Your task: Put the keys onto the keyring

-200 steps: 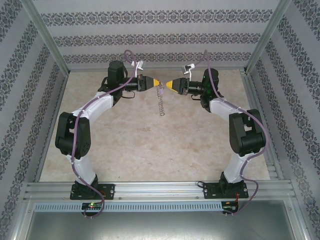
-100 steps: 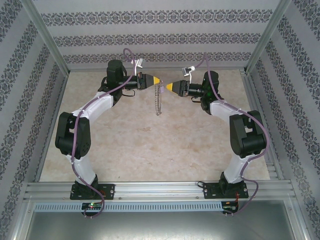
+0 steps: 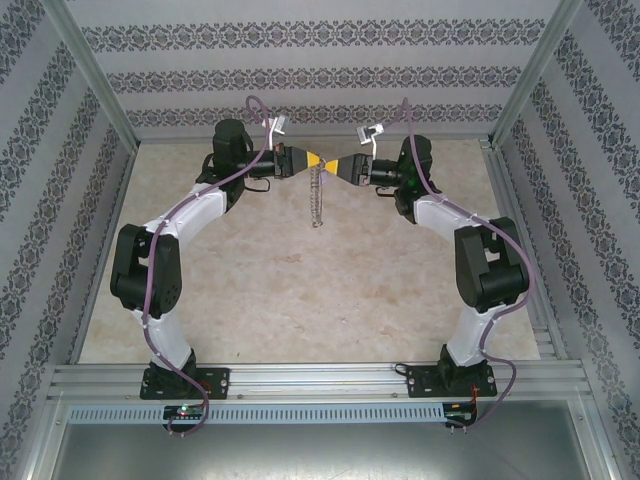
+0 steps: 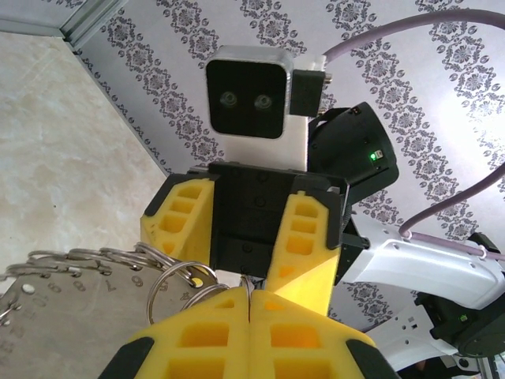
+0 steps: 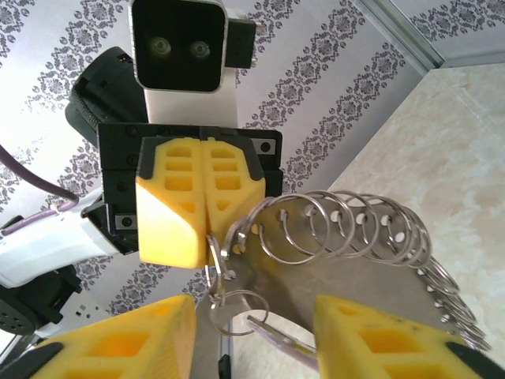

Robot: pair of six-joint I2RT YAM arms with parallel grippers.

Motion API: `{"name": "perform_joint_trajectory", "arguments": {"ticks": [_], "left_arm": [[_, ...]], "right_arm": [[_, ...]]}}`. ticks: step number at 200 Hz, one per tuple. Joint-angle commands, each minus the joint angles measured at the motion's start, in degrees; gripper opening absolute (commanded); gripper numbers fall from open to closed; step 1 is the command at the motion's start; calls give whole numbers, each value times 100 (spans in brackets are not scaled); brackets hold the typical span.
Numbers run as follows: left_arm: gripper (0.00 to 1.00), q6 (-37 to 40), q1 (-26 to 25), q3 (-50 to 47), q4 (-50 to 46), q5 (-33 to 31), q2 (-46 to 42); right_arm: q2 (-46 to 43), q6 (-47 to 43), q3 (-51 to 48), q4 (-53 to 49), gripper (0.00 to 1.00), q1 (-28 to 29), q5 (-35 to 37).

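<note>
The keyring (image 3: 318, 196) hangs chain-like from my left gripper (image 3: 320, 161) above the far middle of the table. In the left wrist view my left gripper (image 4: 251, 296) is shut on the keyring's thin wire (image 4: 249, 283), with several small rings (image 4: 170, 276) fanned to its left. My right gripper (image 3: 340, 166) faces it tip to tip. In the right wrist view my right gripper (image 5: 252, 332) is open. A small ring (image 5: 237, 312) and a pale-purple key (image 5: 288, 341) lie between its fingers, touching neither. Silvery rings (image 5: 347, 225) fringe the hoop to the right.
A beige marbled table top (image 3: 300, 290) lies below the arms. Patterned walls (image 3: 320, 75) close the back and both sides, with aluminium posts (image 3: 95, 80) at the corners. A metal rail (image 3: 320, 385) runs along the near edge.
My right gripper dipped slightly, then rose back up close to the left gripper's tips. The hanging keyring swung a little to the left. The left gripper stayed shut and in place.
</note>
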Motion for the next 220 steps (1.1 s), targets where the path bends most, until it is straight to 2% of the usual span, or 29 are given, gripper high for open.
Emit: {"name": "perform_joint_trajectory", "arguments": {"ticks": [1, 44, 96, 220], "left_arm": [[0, -123, -34, -11, 485, 132, -141], [0, -157, -34, -16, 528, 102, -135], [0, -177, -35, -43, 581, 69, -135], [0, -269, -61, -152, 738, 61, -100]], "right_arm": [[97, -26, 51, 316, 36, 65, -50], [-112, -99, -365, 387, 18, 36, -7], [-346, -125, -642, 428, 2, 86, -6], [-235, -67, -164, 248, 0, 437, -68]]}}
